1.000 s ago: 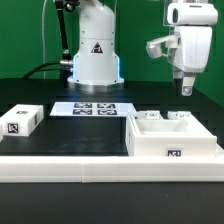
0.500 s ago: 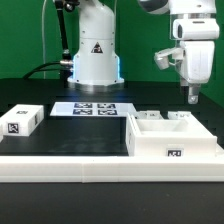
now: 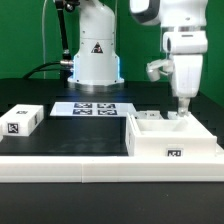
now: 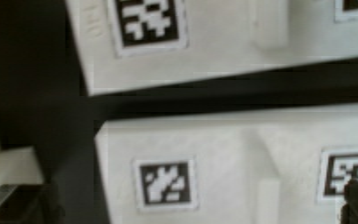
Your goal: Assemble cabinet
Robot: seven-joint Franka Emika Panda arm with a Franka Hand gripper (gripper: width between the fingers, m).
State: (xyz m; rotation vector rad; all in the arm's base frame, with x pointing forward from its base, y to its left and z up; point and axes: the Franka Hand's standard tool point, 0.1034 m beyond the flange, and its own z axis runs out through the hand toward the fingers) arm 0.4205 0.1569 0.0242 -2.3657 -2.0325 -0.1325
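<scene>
The cabinet body [image 3: 170, 142] is an open white box with a tag on its front, at the exterior view's right. Two blocky white pieces [image 3: 165, 118] stand at its back edge. A separate white block [image 3: 20, 120] with a tag lies at the far left. My gripper [image 3: 181, 114] hangs straight down just above the right white piece at the box's back edge and holds nothing. The wrist view is blurred. It shows a white tagged loose piece [image 4: 247, 160] under my gripper [image 4: 185, 205], two dark fingertips [image 4: 350, 190] near the bottom corners, the jaws spread wide.
The white robot pedestal [image 3: 93, 55] with a triangle sticker stands at the back centre. The marker board [image 3: 95, 108] lies flat in front of it. A long white rail [image 3: 100, 170] runs along the table's front edge. Another white tagged surface [image 4: 194, 45] shows across a dark gap.
My gripper has come down from high at the right, now just above the right white piece at the cabinet body's back edge. The parts have not moved.
</scene>
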